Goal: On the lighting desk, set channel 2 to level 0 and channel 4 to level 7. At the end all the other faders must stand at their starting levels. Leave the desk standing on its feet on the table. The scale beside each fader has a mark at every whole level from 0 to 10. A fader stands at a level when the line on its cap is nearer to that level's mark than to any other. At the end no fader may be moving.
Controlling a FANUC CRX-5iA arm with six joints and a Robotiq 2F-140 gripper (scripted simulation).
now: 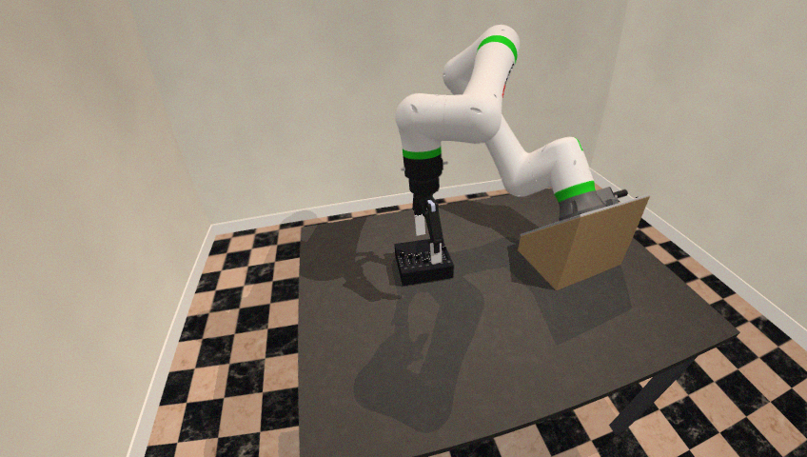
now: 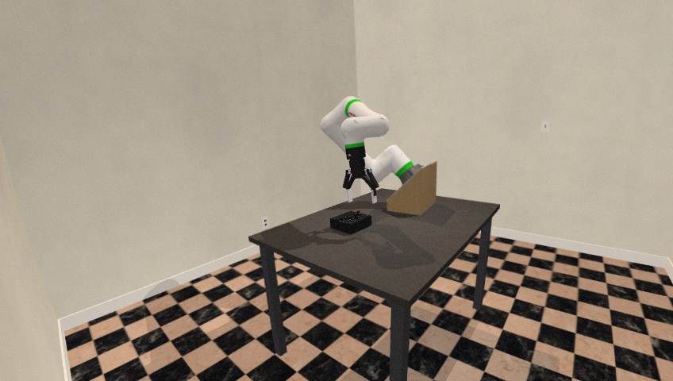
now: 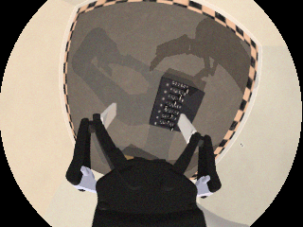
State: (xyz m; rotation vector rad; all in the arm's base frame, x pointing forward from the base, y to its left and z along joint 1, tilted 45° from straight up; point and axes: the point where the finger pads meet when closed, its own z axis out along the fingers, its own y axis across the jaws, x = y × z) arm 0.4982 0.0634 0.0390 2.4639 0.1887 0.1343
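The lighting desk point(image 1: 423, 264) is a small black box with a row of faders, standing on the dark table towards its back left. It also shows in the exterior view point(image 2: 350, 221) and in the wrist view point(image 3: 177, 102). The fader caps and scales are too small to read. My gripper point(image 1: 427, 240) hangs pointing down above the desk, clear of it, with its fingers spread wide and nothing between them. It shows in the exterior view point(image 2: 360, 197) and in the wrist view point(image 3: 147, 120), where the desk lies near the right fingertip.
A tan wedge-shaped board point(image 1: 582, 243) stands at the back right of the table by the arm's base point(image 1: 582, 204). The table's left edge runs well away from the desk. Checkered floor surrounds the table.
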